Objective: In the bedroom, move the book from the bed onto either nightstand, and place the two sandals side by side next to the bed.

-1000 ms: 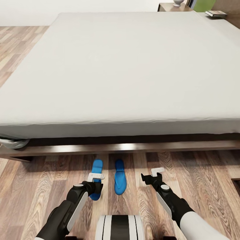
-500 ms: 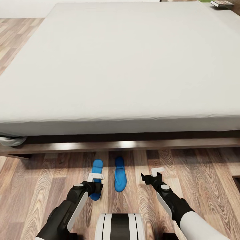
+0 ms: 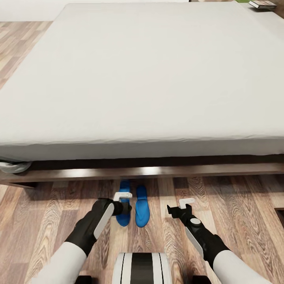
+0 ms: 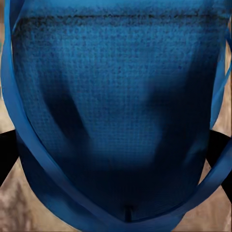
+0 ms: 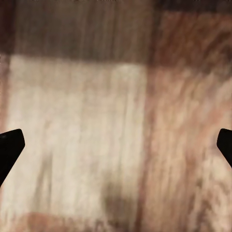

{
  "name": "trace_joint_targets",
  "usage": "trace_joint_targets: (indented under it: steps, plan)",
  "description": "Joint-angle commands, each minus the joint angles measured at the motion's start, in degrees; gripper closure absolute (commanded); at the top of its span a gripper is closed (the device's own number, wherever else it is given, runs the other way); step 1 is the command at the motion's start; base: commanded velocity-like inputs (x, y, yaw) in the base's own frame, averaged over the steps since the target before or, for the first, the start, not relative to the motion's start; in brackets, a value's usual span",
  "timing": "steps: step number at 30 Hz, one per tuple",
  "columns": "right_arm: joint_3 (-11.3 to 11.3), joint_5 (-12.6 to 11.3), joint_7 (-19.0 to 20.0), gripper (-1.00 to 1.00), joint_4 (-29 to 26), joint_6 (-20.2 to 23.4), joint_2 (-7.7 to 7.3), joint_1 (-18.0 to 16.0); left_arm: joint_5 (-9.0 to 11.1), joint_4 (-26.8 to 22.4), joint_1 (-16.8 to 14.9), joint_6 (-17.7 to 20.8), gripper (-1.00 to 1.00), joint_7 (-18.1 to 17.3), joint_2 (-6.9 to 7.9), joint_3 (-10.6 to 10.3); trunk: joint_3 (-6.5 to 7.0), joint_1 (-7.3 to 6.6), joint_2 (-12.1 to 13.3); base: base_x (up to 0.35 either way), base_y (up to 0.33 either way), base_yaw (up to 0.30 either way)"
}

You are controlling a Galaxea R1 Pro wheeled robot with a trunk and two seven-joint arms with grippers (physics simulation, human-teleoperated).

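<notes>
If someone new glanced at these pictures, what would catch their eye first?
The large bed with its pale grey mattress spans most of the head view. On the wood floor just before its frame, two bright blue sandals lie close together, the left end effector over the left one.

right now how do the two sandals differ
The left sandal sits between the left gripper's fingers, partly hidden by it; the right sandal lies free and fully visible. The left one's heel reaches nearer the bed. Both are bright blue, flat, lying parallel on the floor.
</notes>
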Motion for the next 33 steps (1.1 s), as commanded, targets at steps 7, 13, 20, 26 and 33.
trace_joint_targets:
  steps: [7, 13, 20, 26, 33]
  plan:
    - [0.3, -0.6, -0.3, -1.00, -2.6, 0.3, -0.09, 0.0, 3.3, 4.0, -3.7, 0.0, 1.00, 0.3, -0.02, -0.1, -0.03, -0.01, 0.0, 0.000, 0.000, 0.000]
    - [0.4, -0.7, -0.3, -1.00, -5.7, 1.6, -0.09, 0.0, 3.3, 7.3, -4.2, -0.6, 1.00, 0.3, 0.13, 0.0, -0.03, -0.01, 0.0, 0.000, 0.000, 0.000]
    - [0.4, -0.7, -0.2, -1.00, -7.3, 3.6, -0.09, 0.0, 3.2, 11.0, -4.2, -2.8, 1.00, 0.3, 0.13, 0.1, -0.03, -0.01, 0.0, 0.000, 0.000, 0.000]
    - [0.4, -0.7, -0.2, -1.00, -7.3, 3.7, -0.09, 0.0, 3.4, 14.7, -6.9, -4.0, 1.00, -0.5, 0.23, 0.1, -0.03, -0.01, 0.0, 0.000, 0.000, 0.000]
    - [0.4, -0.7, -0.2, -1.00, -7.2, 3.7, -0.09, 0.0, 3.4, 23.9, -11.1, -9.5, 1.00, -4.3, 0.39, 0.1, -0.03, -0.01, 0.0, 0.000, 0.000, 0.000]
